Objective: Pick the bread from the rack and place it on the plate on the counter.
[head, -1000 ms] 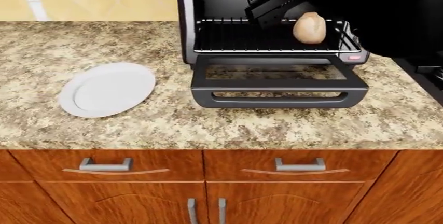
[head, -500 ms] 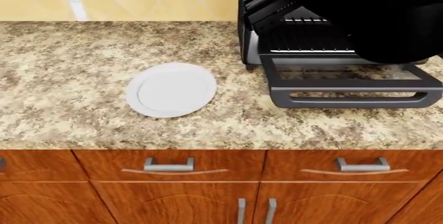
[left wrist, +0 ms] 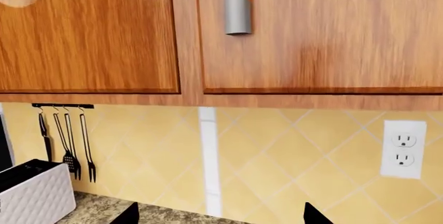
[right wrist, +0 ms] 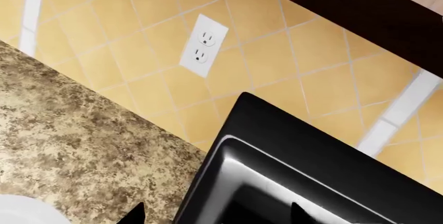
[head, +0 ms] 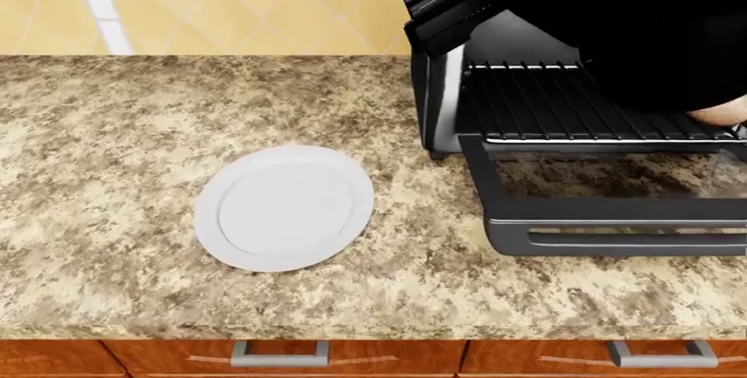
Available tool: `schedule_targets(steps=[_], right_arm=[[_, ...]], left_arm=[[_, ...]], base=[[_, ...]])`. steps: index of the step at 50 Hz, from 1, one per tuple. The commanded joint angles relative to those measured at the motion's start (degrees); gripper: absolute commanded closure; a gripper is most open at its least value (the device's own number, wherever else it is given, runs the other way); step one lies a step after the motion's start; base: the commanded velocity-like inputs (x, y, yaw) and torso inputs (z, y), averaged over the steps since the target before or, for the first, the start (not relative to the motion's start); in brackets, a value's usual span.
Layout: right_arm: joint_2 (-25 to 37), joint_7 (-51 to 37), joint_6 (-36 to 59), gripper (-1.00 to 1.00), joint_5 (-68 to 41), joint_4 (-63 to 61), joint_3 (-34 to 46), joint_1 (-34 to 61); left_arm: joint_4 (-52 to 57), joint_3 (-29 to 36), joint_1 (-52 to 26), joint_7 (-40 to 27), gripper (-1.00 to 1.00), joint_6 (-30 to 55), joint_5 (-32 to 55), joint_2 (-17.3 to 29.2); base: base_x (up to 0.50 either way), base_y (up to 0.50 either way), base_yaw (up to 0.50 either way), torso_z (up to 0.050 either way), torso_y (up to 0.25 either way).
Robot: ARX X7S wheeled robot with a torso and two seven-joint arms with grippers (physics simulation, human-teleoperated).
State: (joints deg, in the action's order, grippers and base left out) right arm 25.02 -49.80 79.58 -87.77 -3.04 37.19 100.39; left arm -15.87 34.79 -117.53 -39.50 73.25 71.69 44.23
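since half a second ago the head view has shifted: plate [head: 283,207] lower, rack [head: 583,102] nearer. bread [head: 722,115] shows at 3 o'clock on the rack's front edge, part hidden by the right arm [head: 631,19]. neither pincer's state can be told. speckled counter [head: 105,133], yellow tiled wall [right wrist: 138,32], outlet [right wrist: 203,45].

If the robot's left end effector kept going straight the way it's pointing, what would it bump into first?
Probably the yellow tiled wall behind the counter. The left wrist view looks straight at it, with the two end effector fingertips at the bottom edge and nothing between. How far off the wall is, I cannot tell.
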Motion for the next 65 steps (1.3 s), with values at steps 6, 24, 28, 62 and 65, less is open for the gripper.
schedule_targets(steps=[6,24,28,62,65], right_arm=[[0.55,-0.99,-1.08,-1.00,0.19,-0.72,0.66,0.17],[8.11,-27.17,-5.81,-1.00,-32.80,-16.25,-0.12,6.30],[8.47,-26.96,-6.03,-1.00,-32.60,-16.82,-0.27,6.11],[47.62,-36.21,-29.11,-1.00,-59.29,-33.40,6.48,7.39],[48.96,-34.89,-29.53,-1.00,-58.60,-33.20,6.26,6.54]], left_arm=[[0.09,0.00,0.81,-0.06,-1.00,-0.50,0.33,0.07],[0.34,-0.18,2.32,0.39,-1.00,-1.47,0.50,1.26],[0.46,0.00,2.59,0.36,-1.00,-1.64,0.49,0.90],[0.30,-0.05,5.13,1.35,-1.00,-3.70,0.38,1.75],[0.43,-0.15,5.63,1.34,-1.00,-3.95,0.46,2.00]], base=[[0.00,0.00,0.00,0.000,0.002],[0.11,0.00,0.00,0.000,0.000],[0.31,0.00,0.00,0.000,0.000],[0.00,0.00,0.00,0.000,0.000],[0.00,0.00,0.00,0.000,0.000]])
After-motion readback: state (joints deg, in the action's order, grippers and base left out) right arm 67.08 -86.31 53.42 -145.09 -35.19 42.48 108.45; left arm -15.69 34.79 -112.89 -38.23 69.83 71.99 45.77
